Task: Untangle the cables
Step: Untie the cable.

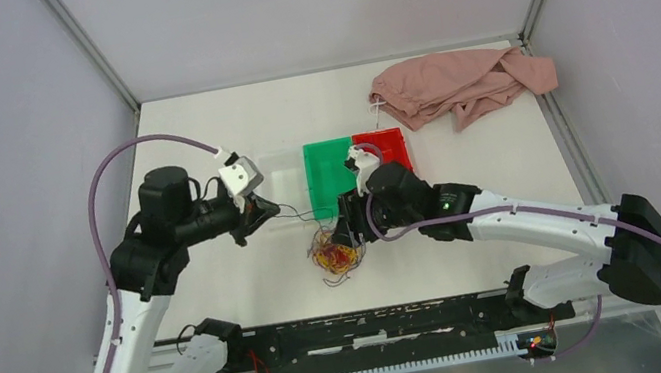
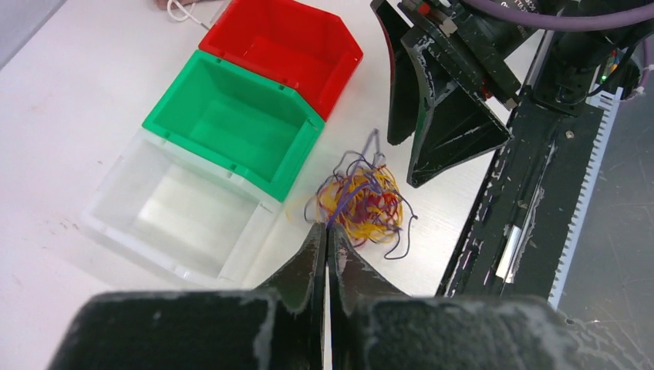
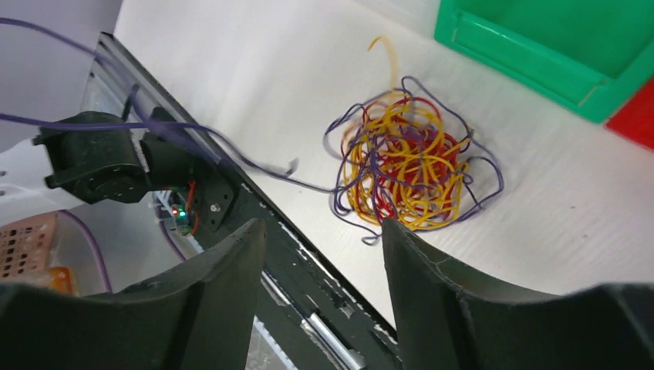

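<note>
White table [image 1: 225,123] with grey walls around it is where it all sits. Left claw [image 2: 325,231] has its two black fingers pressed tight together, and one thin purple cable [image 3: 262,163] is pinched in them. That cable runs from the left claw's tips, lifted off the table, across to the messy ball of thin red, yellow and purple cables [image 3: 401,158]. In the left wrist view the ball lies on the table just past the closed tips. Right claw [image 3: 322,231] is wide open and has nothing in it. It hangs just above the ball, on the side away from the left claw, and in its own wrist view the ball shows just past the gap between its two fingers. A few purple loops and one yellow end stick out of the ball. On the far side of both claws, three plastic boxes stand in a row, touching each other: a see-through box [image 2: 100,208] nearest the left claw, a green box [image 2: 293,162] in the middle, and a red box [image 2: 339,77] beside the right claw. All three have nothing inside. Well past the right claw, near the far corner, a pink cloth [image 1: 461,83] lies crumpled. Behind both claws, a long black rail [image 1: 380,325] runs along the near edge.
</note>
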You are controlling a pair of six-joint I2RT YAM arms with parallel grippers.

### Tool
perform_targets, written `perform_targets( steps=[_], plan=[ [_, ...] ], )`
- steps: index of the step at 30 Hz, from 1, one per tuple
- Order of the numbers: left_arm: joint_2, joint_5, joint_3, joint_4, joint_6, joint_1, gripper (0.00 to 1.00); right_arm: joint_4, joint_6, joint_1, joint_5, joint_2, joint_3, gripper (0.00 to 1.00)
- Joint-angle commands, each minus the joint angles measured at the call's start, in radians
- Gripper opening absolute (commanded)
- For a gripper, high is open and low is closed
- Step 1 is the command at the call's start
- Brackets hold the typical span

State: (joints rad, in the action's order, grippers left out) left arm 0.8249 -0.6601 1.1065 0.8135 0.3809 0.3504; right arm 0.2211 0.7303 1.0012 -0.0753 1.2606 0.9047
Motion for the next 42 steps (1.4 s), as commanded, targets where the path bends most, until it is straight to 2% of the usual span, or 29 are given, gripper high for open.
perform_targets(
  steps=[1, 4, 7, 14, 21, 28, 36, 42],
  plan=[
    [-0.013, -0.045, 0.052, -0.023, -0.058, 0.004, 0.03, 0.06, -0.051, 0.003, 0.079, -0.048, 0.035, 0.69],
    [-0.013, -0.057, 0.067, -0.023, -0.065, 0.004, 0.03, 0.065, -0.07, 0.004, 0.078, -0.076, 0.07, 0.75],
    [-0.006, -0.063, 0.094, -0.035, -0.086, 0.003, 0.03, 0.035, -0.096, 0.012, 0.061, -0.089, 0.087, 0.77],
    [-0.002, -0.059, 0.159, -0.078, -0.121, 0.004, 0.03, -0.202, -0.18, 0.089, 0.021, -0.126, 0.016, 0.78],
    [0.012, -0.067, 0.191, -0.097, -0.152, 0.003, 0.03, -0.236, -0.237, 0.147, 0.05, -0.008, 0.111, 0.77],
    [0.042, -0.077, 0.286, -0.098, -0.181, 0.005, 0.03, -0.263, -0.222, 0.149, 0.164, 0.115, 0.188, 0.7],
    [0.074, -0.08, 0.4, -0.107, -0.206, 0.004, 0.03, -0.289, -0.144, 0.149, 0.164, 0.185, 0.182, 0.51],
    [0.092, -0.069, 0.466, -0.176, -0.256, 0.003, 0.03, -0.376, -0.066, 0.149, 0.172, 0.207, 0.119, 0.48]
  ],
)
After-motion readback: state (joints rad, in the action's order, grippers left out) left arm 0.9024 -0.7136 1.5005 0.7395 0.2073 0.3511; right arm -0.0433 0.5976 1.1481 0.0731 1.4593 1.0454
